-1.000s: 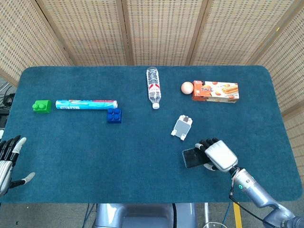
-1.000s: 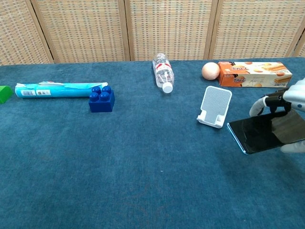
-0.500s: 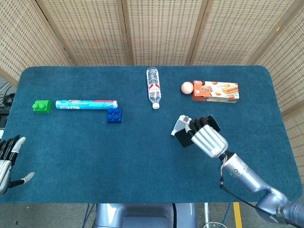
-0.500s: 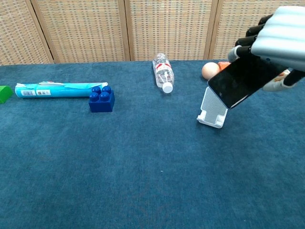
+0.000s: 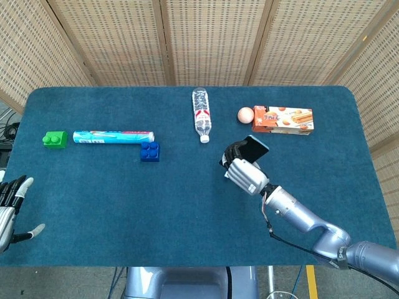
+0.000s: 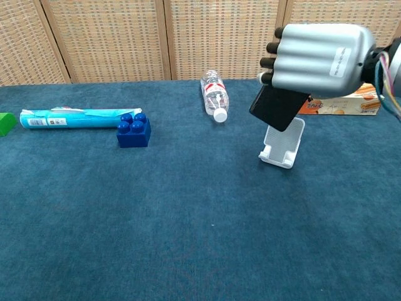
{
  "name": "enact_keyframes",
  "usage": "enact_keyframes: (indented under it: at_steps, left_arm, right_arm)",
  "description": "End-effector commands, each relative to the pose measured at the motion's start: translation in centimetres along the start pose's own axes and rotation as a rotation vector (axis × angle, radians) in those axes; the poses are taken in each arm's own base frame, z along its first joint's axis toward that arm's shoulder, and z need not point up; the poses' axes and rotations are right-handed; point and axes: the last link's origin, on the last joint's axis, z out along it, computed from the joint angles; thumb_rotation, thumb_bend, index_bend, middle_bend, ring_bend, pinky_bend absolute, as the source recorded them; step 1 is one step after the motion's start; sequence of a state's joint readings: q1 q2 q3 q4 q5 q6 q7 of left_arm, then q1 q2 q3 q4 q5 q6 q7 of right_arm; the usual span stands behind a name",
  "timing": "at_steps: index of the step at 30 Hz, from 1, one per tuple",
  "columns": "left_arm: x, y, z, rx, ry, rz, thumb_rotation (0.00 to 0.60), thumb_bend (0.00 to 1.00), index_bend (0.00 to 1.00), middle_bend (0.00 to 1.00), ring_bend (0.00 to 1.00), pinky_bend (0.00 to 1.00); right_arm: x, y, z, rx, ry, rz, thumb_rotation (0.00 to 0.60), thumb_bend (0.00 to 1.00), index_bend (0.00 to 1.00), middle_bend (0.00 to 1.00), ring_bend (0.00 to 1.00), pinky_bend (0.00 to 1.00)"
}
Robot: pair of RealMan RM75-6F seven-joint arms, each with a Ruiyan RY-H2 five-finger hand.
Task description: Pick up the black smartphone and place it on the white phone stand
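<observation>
My right hand (image 5: 245, 172) (image 6: 316, 59) grips the black smartphone (image 5: 254, 149) (image 6: 277, 109), holding it tilted in the air right above the white phone stand (image 6: 281, 146). In the chest view the phone's lower corner overlaps the stand's top edge; I cannot tell whether they touch. In the head view the hand and phone hide the stand. My left hand (image 5: 9, 210) sits at the table's near left edge with its fingers spread and nothing in it.
A clear water bottle (image 5: 201, 114) lies behind the stand. A peach-coloured ball (image 5: 245, 114) and an orange biscuit box (image 5: 283, 119) lie at the back right. A blue brick (image 5: 149, 151), a teal tube (image 5: 112, 136) and a green brick (image 5: 55, 139) lie at the left.
My right hand has lifted the smartphone off the table at the near right and carried it left and back, over the phone stand. The left hand has barely moved.
</observation>
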State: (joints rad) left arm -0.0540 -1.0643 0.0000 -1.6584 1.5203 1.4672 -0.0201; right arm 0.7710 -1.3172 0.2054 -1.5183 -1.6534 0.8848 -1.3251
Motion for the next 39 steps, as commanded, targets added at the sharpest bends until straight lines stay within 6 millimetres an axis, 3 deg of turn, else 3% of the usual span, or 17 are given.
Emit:
enact_keyframes:
  at_steps: [1, 16, 39]
  left_arm:
    - [-0.1, 0.0, 0.3, 0.006, -0.008, 0.0, 0.6, 0.0, 0.0, 0.0, 0.0, 0.0]
    - [-0.4, -0.1, 0.7, 0.016, -0.027, 0.008, 0.6, 0.0, 0.0, 0.0, 0.0, 0.0]
    - [-0.5, -0.1, 0.7, 0.011, -0.04, 0.004, 0.6, 0.0, 0.0, 0.0, 0.0, 0.0]
  right_arm:
    - [0.0, -2.0, 0.5, 0.064, -0.005, -0.032, 0.6, 0.49, 0.43, 0.53, 0.46, 0.41]
    - [-2.1, -4.0, 0.4, 0.114, -0.023, -0.171, 0.6, 0.49, 0.43, 0.52, 0.46, 0.41]
    - [-2.0, -6.3, 0.4, 0.158, 0.006, -0.194, 0.6, 0.47, 0.44, 0.48, 0.45, 0.41]
